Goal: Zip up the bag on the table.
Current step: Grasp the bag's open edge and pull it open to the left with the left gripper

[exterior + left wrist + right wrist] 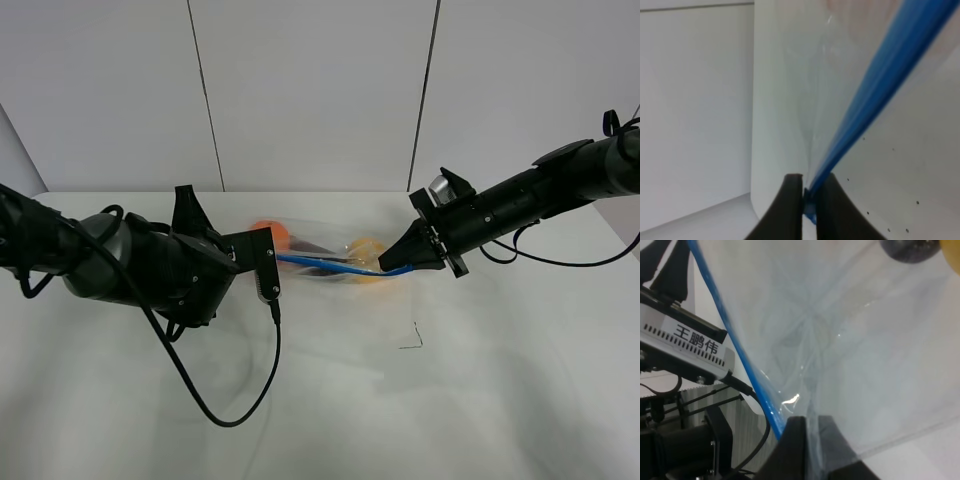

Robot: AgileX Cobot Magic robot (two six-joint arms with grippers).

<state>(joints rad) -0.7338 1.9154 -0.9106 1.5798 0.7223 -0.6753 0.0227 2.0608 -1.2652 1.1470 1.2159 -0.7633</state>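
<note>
The clear bag [330, 262] hangs stretched between my two grippers above the white table [330, 400]. Its blue zipper strip [340, 266] runs along the near edge; orange and yellow produce show through it. My left gripper [272, 262] is shut on the left end of the strip, seen up close in the left wrist view [807, 197]. My right gripper [392, 264] is shut on the right end, and its fingers pinch the plastic beside the blue strip in the right wrist view [810, 440].
A white panelled wall [310, 90] stands behind the table. A black cable [240, 400] loops from my left arm over the table front. A small dark mark [412, 340] lies on the table right of centre.
</note>
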